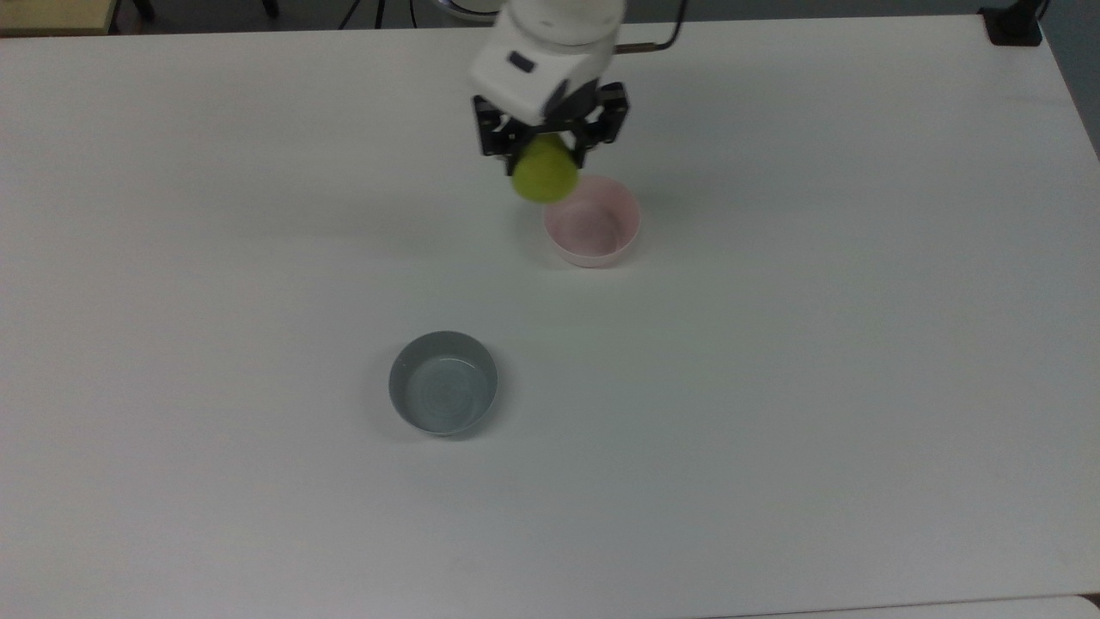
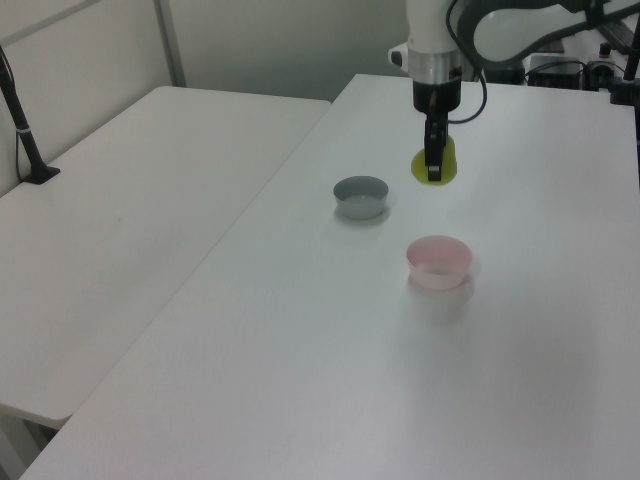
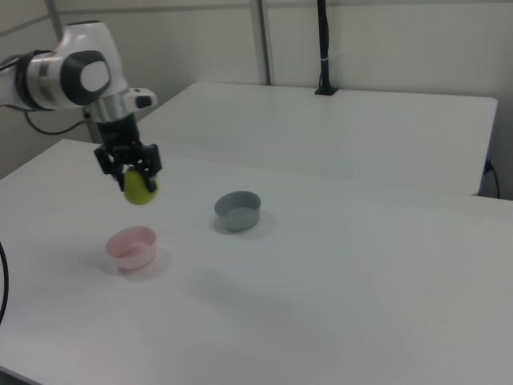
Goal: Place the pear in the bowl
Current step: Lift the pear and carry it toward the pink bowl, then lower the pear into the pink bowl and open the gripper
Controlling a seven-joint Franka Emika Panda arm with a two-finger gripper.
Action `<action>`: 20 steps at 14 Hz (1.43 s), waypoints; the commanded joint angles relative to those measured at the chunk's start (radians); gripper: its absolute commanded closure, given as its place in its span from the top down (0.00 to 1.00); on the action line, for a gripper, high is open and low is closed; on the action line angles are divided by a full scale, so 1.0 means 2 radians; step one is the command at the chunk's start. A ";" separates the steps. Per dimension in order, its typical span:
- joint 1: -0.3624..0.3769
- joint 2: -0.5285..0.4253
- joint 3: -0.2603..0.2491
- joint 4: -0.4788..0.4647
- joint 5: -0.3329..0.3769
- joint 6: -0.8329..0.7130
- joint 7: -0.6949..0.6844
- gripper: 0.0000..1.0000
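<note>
My gripper [image 1: 546, 148] [image 2: 433, 160] [image 3: 132, 168] is shut on the yellow-green pear [image 1: 544, 178] [image 2: 434, 165] [image 3: 139, 188], which hangs in the air above the white table [image 1: 773, 387]. The pale pink bowl [image 1: 592, 221] [image 2: 438, 261] [image 3: 131, 246] stands on the table. In the top view the pear overlaps the bowl's upper left rim. In the right view the pear hangs well above the bowl, a little toward the right view's right.
A grey-blue bowl [image 1: 443, 382] [image 2: 360, 195] [image 3: 237, 210] stands on the table, apart from the pink one. A second white table [image 2: 130, 200] [image 3: 337, 128] adjoins this one. A black post [image 3: 322, 48] stands at its far edge.
</note>
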 commanded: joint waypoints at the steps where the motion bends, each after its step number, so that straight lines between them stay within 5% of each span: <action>1: 0.026 0.012 -0.002 -0.007 0.004 -0.004 0.016 0.34; 16: 0.051 0.096 0.010 -0.035 -0.003 0.058 0.014 0.44; 20: 0.048 0.099 0.010 -0.036 -0.004 0.068 0.000 0.80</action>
